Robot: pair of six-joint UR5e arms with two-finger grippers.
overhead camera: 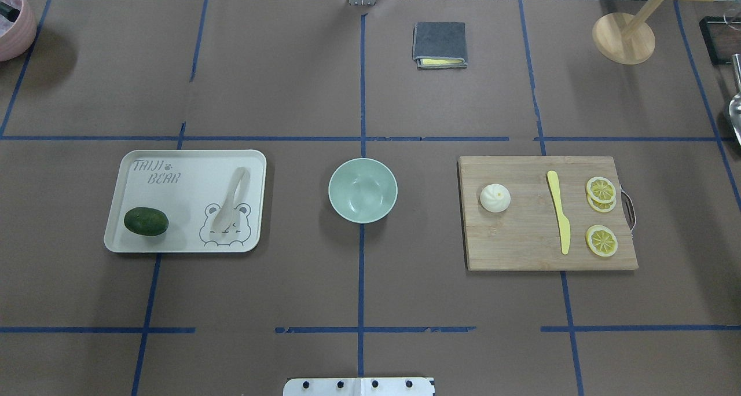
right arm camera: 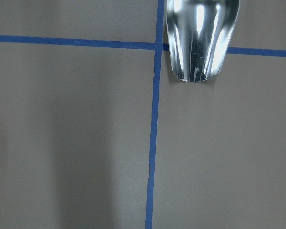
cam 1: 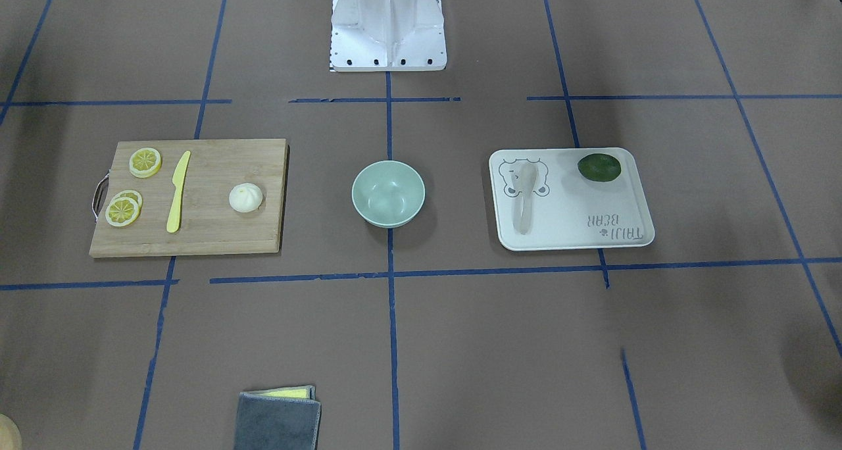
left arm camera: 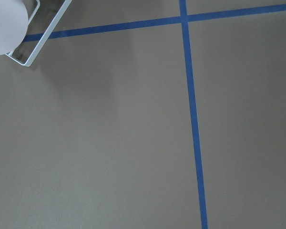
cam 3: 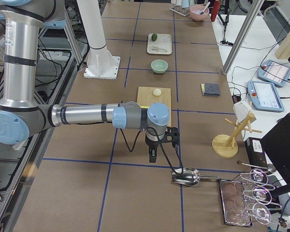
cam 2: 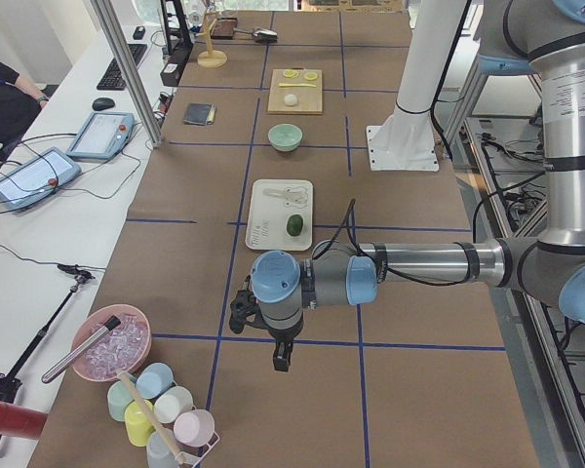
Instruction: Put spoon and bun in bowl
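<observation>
The mint-green bowl (overhead camera: 363,189) stands empty at the table's middle, also in the front view (cam 1: 388,193). The off-white spoon (overhead camera: 231,202) lies on a white tray (overhead camera: 185,170) to the bowl's left in the overhead view. The white bun (overhead camera: 495,198) sits on a wooden cutting board (overhead camera: 521,239) to the bowl's right. My left gripper (cam 2: 281,359) hangs over bare table at the left end, far from the tray. My right gripper (cam 3: 152,157) hangs past the board at the right end. Both show only in side views; I cannot tell if they are open or shut.
A dark green fruit (overhead camera: 146,221) lies on the tray. A yellow knife (overhead camera: 559,211) and lemon slices (overhead camera: 601,189) lie on the board. A folded grey cloth (overhead camera: 439,44) lies beyond the bowl. A metal scoop (cam 3: 186,178) lies near my right gripper; cups (cam 2: 166,409) stand near my left.
</observation>
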